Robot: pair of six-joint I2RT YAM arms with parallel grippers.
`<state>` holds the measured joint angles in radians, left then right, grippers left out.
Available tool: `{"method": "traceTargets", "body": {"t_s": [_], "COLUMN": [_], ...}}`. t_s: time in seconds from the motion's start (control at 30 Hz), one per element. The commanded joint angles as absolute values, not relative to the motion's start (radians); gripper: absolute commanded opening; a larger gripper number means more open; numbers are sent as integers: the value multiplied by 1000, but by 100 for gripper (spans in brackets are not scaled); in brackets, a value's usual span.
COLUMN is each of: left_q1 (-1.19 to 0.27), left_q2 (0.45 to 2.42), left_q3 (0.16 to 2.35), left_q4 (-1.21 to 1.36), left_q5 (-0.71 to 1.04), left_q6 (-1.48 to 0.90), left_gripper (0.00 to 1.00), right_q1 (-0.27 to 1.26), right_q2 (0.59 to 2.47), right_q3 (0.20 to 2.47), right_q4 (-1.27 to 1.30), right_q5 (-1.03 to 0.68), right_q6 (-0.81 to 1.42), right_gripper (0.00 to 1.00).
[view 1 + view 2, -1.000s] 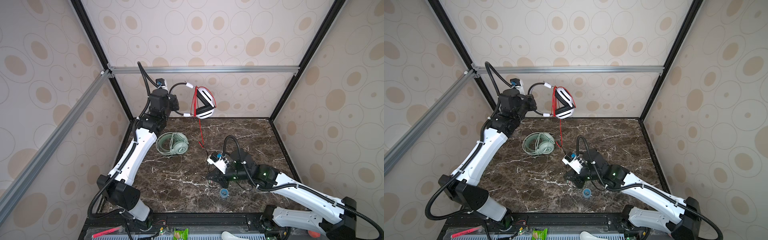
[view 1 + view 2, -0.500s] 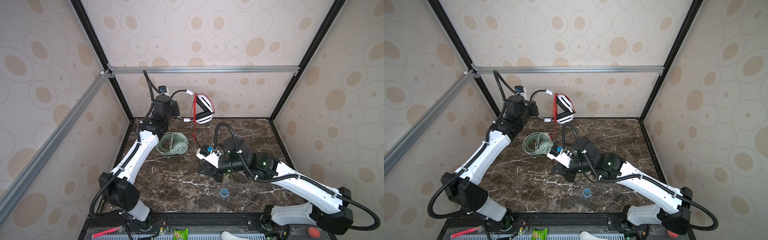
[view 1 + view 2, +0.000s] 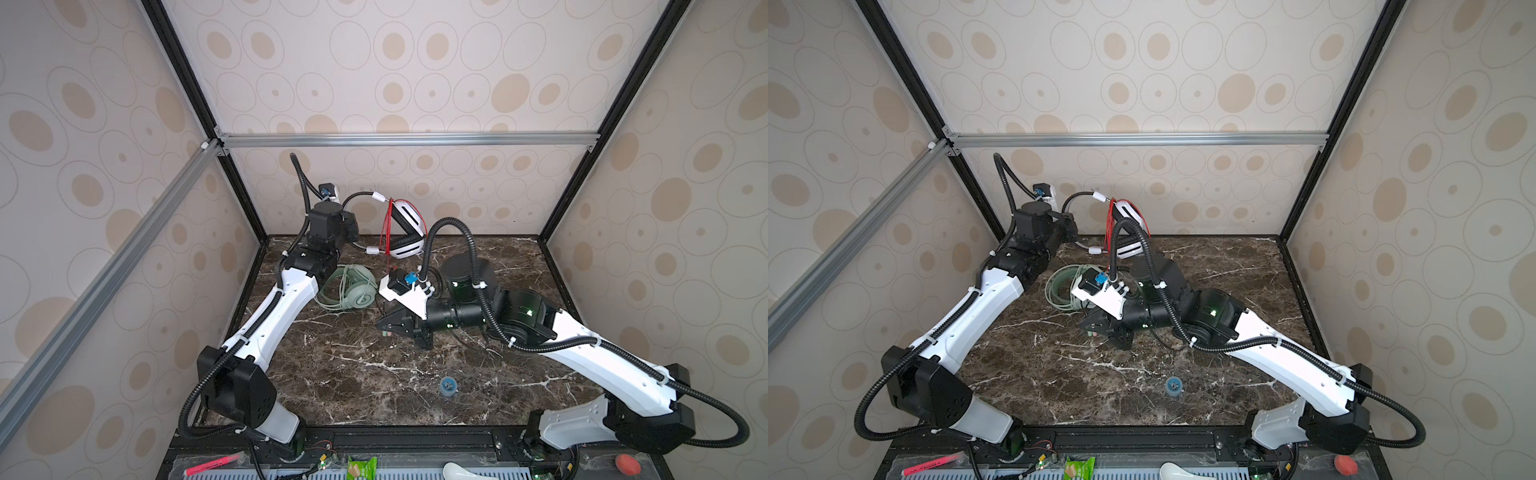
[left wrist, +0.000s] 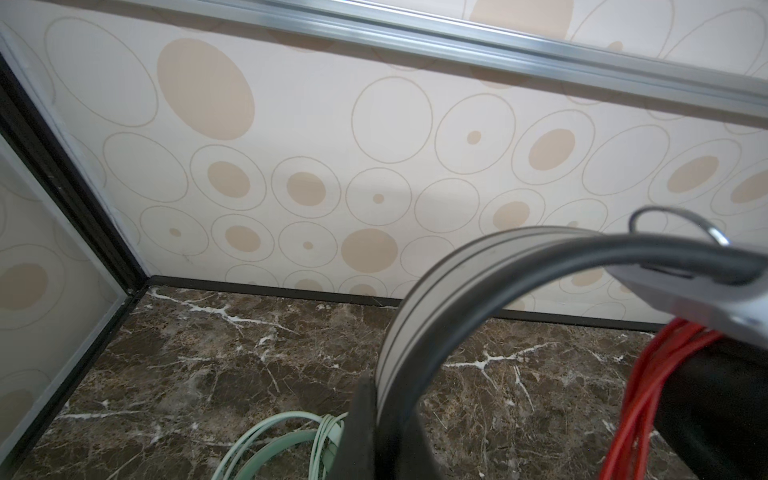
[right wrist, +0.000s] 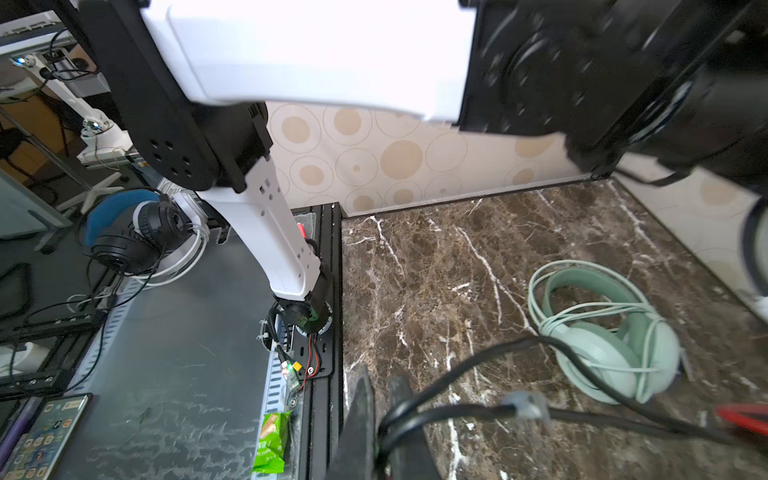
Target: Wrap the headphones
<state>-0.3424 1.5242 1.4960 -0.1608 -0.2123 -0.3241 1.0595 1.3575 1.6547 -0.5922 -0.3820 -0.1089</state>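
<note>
The white-and-black headset point(image 3: 409, 232) is being held aloft at the rear, with its red cord point(image 3: 388, 226) wound across it in several strands. The mint green headset point(image 3: 353, 291) is being supported flat by the marble tabletop point(image 3: 353, 374), with its matching cord point(image 5: 540, 316) coiled over it.

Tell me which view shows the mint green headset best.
The right wrist view: the mint green headset lies nearly whole on the marble, cord looped over it. Both top views show it small and partly covered. The left wrist view catches only its band and cord.
</note>
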Motion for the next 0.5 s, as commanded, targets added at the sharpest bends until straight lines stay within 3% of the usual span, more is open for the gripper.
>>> {"method": "traceTargets", "body": {"t_s": [0.0,0.17,0.47], "left_q1": [-336,-342,-388], "left_q2": [1473,1449,1387], "left_q3": [1499,1449,1357], "left_q4": [-73,-83,-131], "left_q5": [-243,-227,-213], "left_q6": [-286,-211,-89], "left_gripper": [0,0,0], "right_q1": [1069,1059,932], "right_q2": [1382,1461,1578], "right_q3": [1781,1982,2278], "right_q4": [-703,-853,-918], "right_q5": [-344,-271,-300], "right_q6": [-211,-276,-244], "right_gripper": [0,0,0]}}
